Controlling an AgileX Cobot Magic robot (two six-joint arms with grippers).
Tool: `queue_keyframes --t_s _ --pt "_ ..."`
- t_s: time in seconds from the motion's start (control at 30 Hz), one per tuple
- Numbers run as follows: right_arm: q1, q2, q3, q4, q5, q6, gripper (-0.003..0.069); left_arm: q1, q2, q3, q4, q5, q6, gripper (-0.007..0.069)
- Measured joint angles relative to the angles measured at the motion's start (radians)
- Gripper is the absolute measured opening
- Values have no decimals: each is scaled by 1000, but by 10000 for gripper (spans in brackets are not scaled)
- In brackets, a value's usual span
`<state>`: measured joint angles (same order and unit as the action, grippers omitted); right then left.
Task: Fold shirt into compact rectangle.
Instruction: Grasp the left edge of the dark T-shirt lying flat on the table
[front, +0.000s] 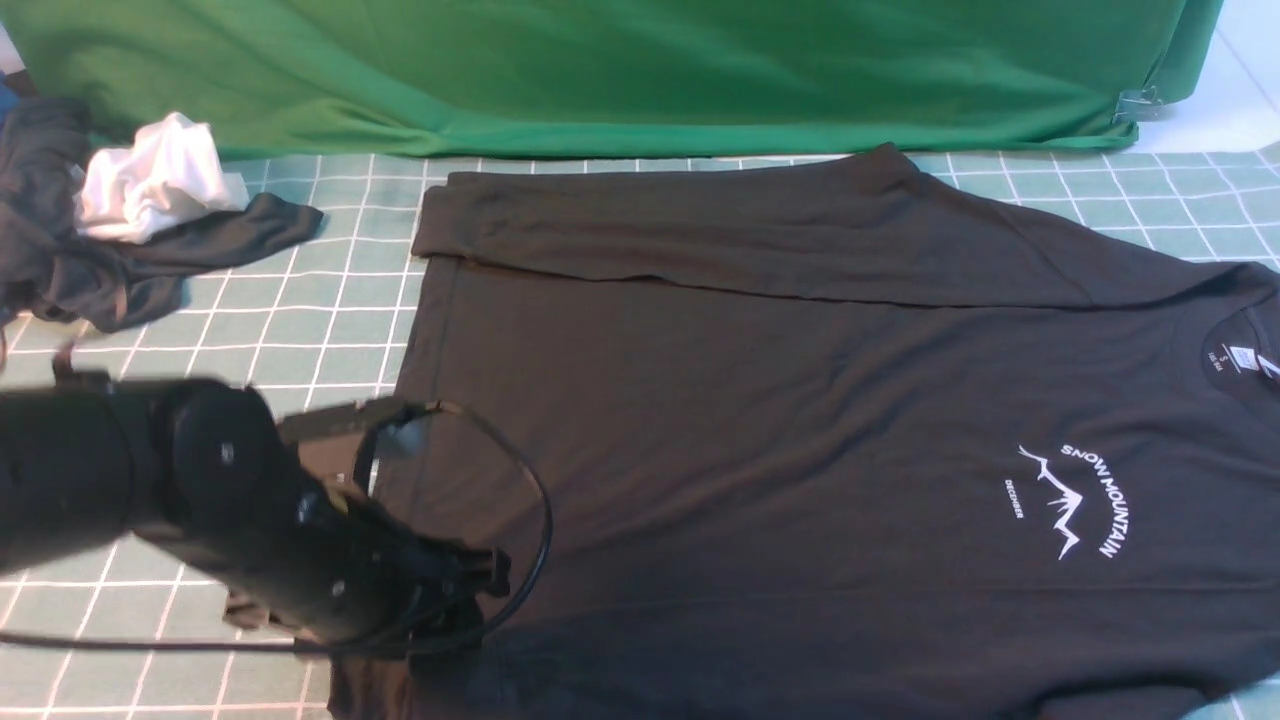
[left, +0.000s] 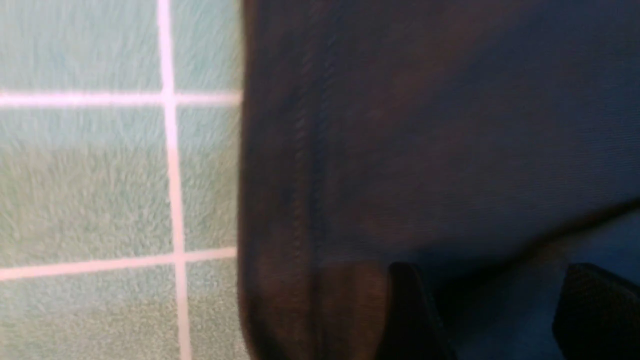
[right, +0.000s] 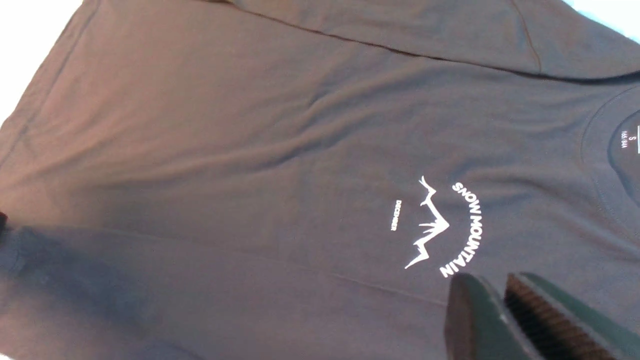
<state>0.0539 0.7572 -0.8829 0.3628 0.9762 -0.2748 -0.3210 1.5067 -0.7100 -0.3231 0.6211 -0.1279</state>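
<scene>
The shirt (front: 780, 400) lies spread on the checked mat (front: 330, 300), filling the centre and right of the front view, its far edge folded over. The left gripper (left: 495, 320) is at lower left, over the hem corner, jaws wide and holding nothing. The right gripper (right: 492, 287) hangs out of the front view — jaws barely parted, empty.
</scene>
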Motion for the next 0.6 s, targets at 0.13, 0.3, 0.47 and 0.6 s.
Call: queue_keyframes --t_s 0.13,0.3,0.47,0.6 --pt "0 0 0 0 0 0 93 -3 -1 -21 3 42 1 347" --pt "0 0 0 0 0 0 102 -7 16 5 4 49 1 347" --pt "0 0 0 0 0 0 113 -7 55 23 -34 45 21 347" --pt "0 0 0 0 0 0 125 -7 60 24 -86 34 86 337"
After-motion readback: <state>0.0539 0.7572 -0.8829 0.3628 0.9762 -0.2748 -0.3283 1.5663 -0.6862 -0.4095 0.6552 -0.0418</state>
